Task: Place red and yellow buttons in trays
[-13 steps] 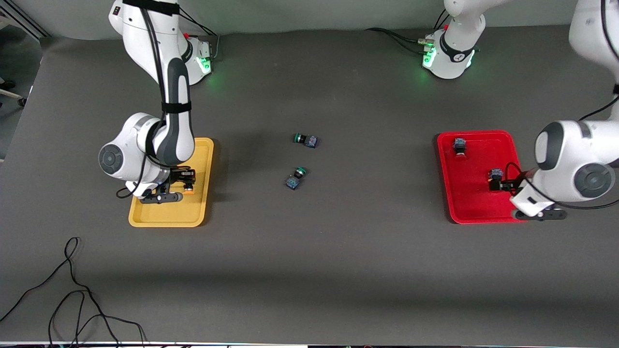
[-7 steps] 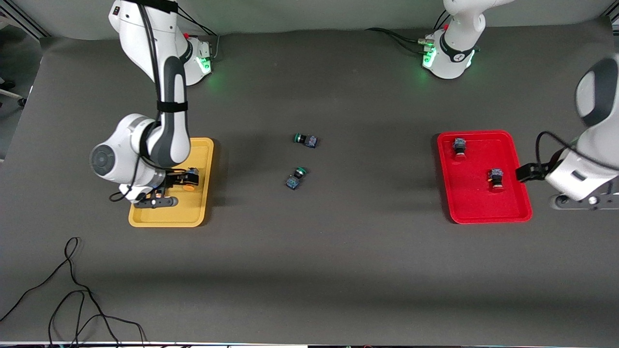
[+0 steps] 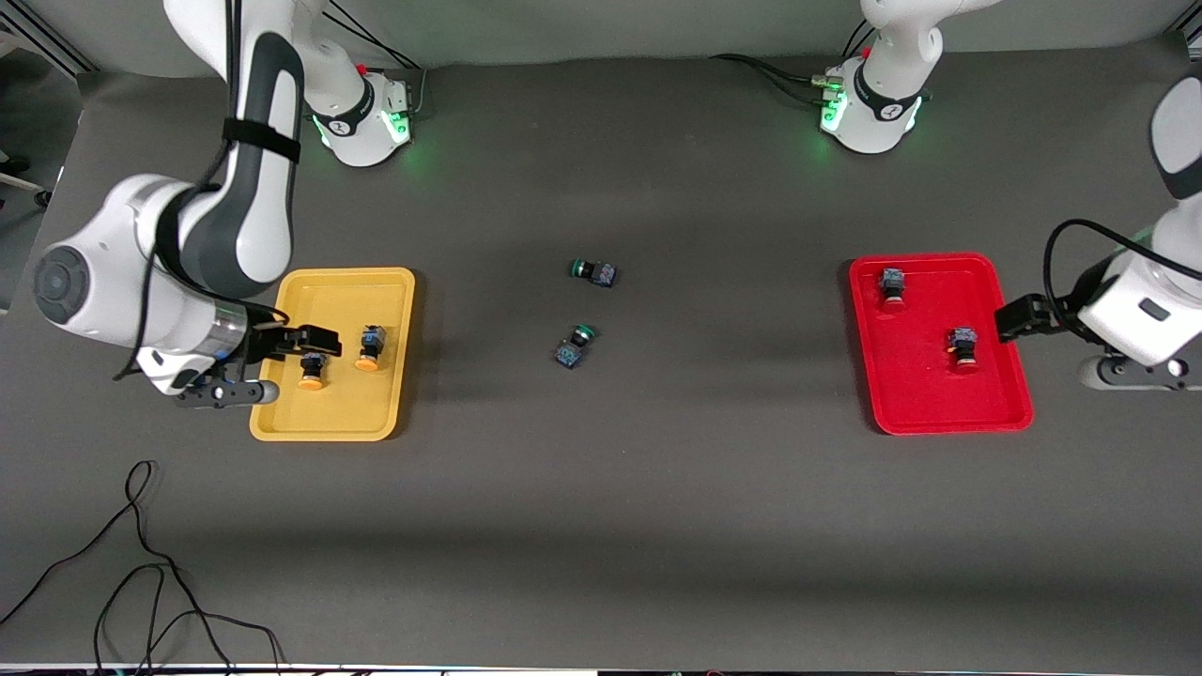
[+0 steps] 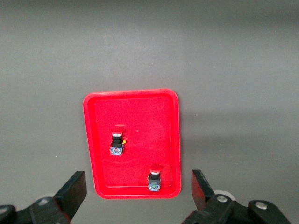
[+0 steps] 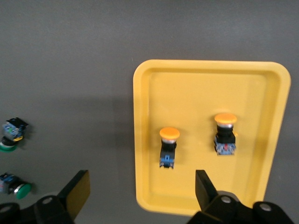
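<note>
Two green-capped switches are lying mid-counter point(image 3: 657, 488), one point(image 3: 593, 272) farther from the front camera than the other point(image 3: 574, 345). A black cable point(image 3: 141, 563) is trailing across the counter's near corner.

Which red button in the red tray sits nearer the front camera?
The red button toward the tray's middle; the other sits by the rim nearest the bases.

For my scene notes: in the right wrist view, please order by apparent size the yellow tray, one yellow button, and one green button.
1. yellow tray, by far largest.
2. yellow button.
3. green button, which looks slightly smaller; it is cut at the view's edge, so this is unsure.
</note>
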